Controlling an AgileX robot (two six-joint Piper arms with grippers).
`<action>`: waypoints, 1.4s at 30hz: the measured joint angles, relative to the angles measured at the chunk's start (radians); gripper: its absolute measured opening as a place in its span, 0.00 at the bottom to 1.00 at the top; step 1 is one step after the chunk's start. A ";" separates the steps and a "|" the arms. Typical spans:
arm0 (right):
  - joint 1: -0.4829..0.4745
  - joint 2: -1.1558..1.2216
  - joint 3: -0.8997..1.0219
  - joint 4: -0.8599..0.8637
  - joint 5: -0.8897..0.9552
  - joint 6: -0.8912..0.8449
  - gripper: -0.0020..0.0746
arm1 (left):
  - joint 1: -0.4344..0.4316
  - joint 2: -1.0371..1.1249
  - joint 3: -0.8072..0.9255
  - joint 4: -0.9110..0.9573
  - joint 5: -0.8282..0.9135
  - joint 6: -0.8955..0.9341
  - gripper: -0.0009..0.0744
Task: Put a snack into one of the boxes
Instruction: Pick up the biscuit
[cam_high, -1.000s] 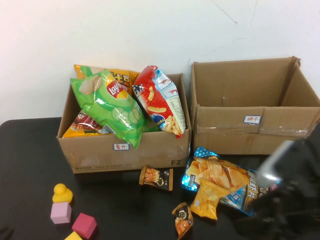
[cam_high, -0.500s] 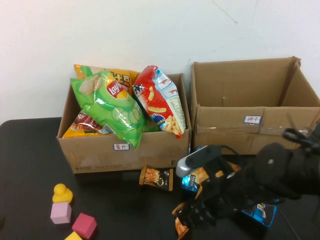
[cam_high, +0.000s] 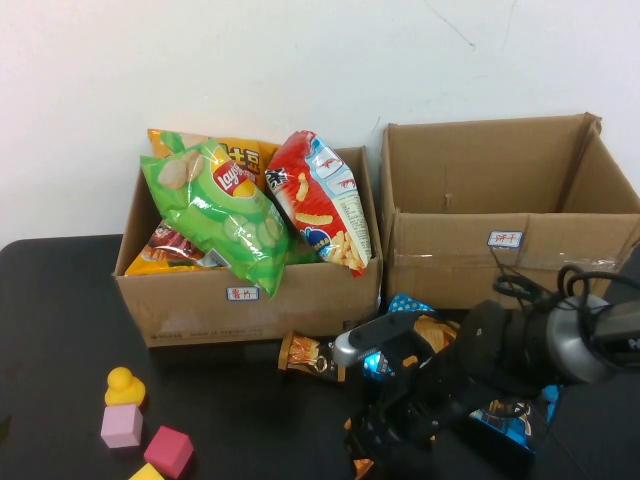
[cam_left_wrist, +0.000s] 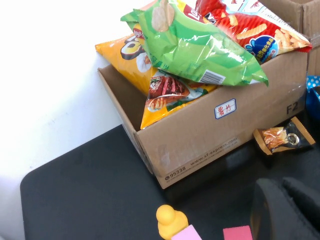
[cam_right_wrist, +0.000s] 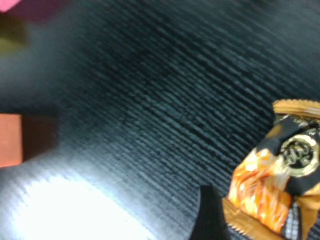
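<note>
Hovering right gripper (cam_high: 385, 440) crowds small snack packet (cam_right_wrist: 272, 192); left gripper (cam_left_wrist: 287, 210) parked

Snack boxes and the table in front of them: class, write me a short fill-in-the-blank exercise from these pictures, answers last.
1. The left box is packed with chip bags, while the right box looks ____.
2. The right gripper hangs low over a small ____-and-black snack packet on the table.
3. The yellow duck sits on top of a ____ block.
4. The duck is on the table's ____ side.

Answers: empty; orange; pink; left
</note>
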 joint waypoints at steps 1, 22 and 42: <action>0.000 0.007 0.000 0.000 -0.002 0.002 0.64 | 0.000 0.000 0.000 0.000 0.000 0.000 0.01; 0.000 0.093 -0.005 0.000 -0.020 0.004 0.61 | 0.000 0.000 0.000 0.000 0.000 -0.002 0.01; 0.000 0.088 -0.023 0.000 0.006 0.006 0.30 | 0.000 0.000 0.000 0.000 0.004 -0.005 0.01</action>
